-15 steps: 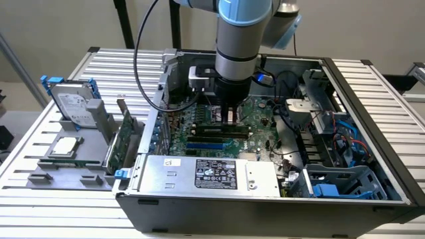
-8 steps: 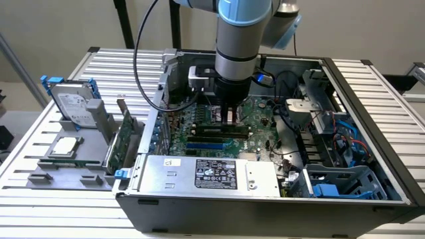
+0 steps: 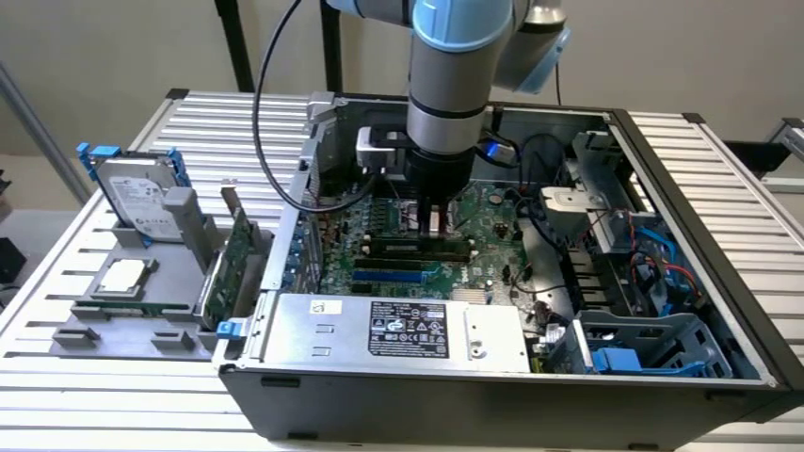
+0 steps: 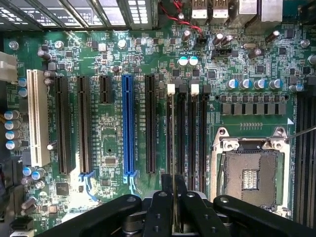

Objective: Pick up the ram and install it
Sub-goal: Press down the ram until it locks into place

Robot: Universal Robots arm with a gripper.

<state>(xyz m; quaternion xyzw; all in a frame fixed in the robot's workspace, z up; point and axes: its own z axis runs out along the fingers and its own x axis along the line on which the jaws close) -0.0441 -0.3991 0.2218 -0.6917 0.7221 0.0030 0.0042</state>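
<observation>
The computer case (image 3: 528, 377) sits mid-frame on the counter (image 3: 703, 169); the hard drive (image 3: 136, 202) stands at left, the expansion card (image 3: 230, 268) between them.

The power supply (image 3: 402, 330) label shows print too small to read.

A silver, ribbed metal counter (image 3: 703, 169) of parallel slats spans the exterior view from edge to edge. Directly on it, filling the middle and right of the frame, stands an open black and grey computer case (image 3: 503, 395) with its side panel off. At the left of the frame, just beside the case, a grey moulded parts holder (image 3: 120, 325) rests on the slats. Bare slats show along the lower edge, the upper left corner and the far right of the frame.
</observation>
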